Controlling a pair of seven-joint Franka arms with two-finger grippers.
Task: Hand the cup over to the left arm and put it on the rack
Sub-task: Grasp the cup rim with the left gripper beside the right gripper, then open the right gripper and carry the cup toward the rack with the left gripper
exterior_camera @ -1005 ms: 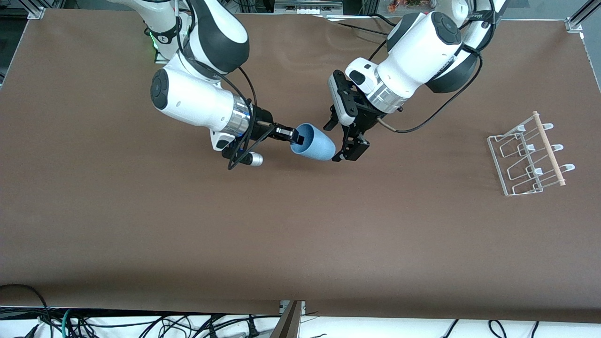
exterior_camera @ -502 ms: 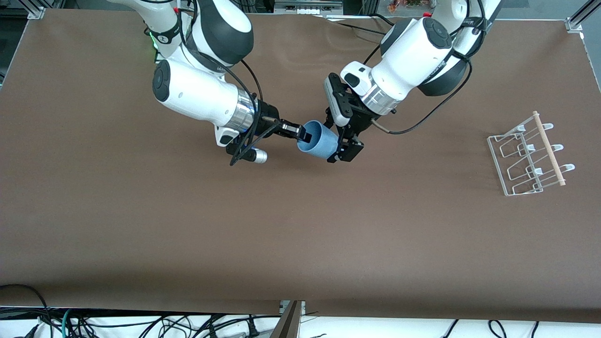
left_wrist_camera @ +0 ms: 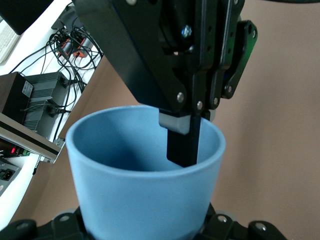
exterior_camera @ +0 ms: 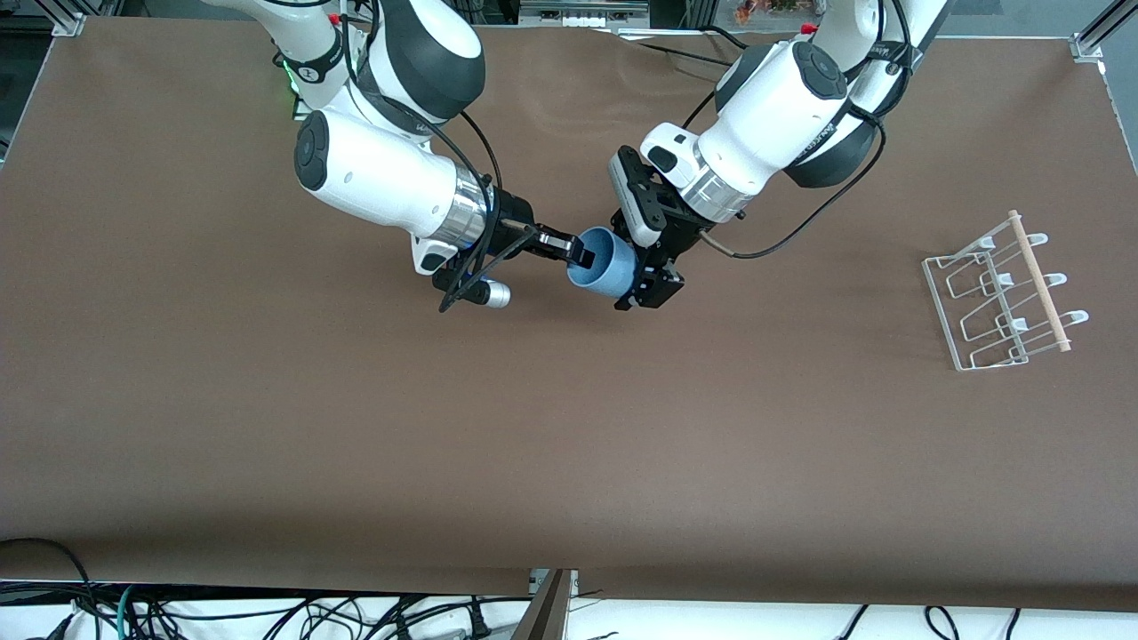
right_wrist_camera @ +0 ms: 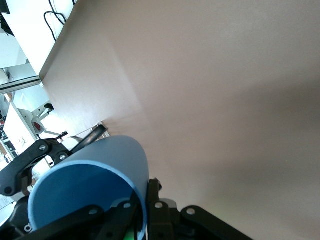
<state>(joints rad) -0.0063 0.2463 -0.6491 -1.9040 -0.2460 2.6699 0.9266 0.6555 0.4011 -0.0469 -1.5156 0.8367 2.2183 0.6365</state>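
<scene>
The light-blue cup [exterior_camera: 606,268] hangs tilted in the air over the middle of the table, mouth toward the right arm. My right gripper [exterior_camera: 578,256] is shut on its rim, with one finger [left_wrist_camera: 181,145] inside the cup [left_wrist_camera: 145,185] and the other outside. My left gripper [exterior_camera: 638,283] is open, its fingers on either side of the cup's base; I cannot see whether they touch it. The cup also shows in the right wrist view [right_wrist_camera: 85,190]. The white wire rack [exterior_camera: 1000,298] with its wooden dowel lies at the left arm's end of the table.
Brown table surface [exterior_camera: 569,444] lies all around below the cup. Cables and equipment run along the table's edge nearest the front camera [exterior_camera: 267,613].
The left gripper has moved in from beside the cup and now sits around its base. The right gripper has shifted slightly toward the left arm, with the cup, and tilted the cup more upright.
</scene>
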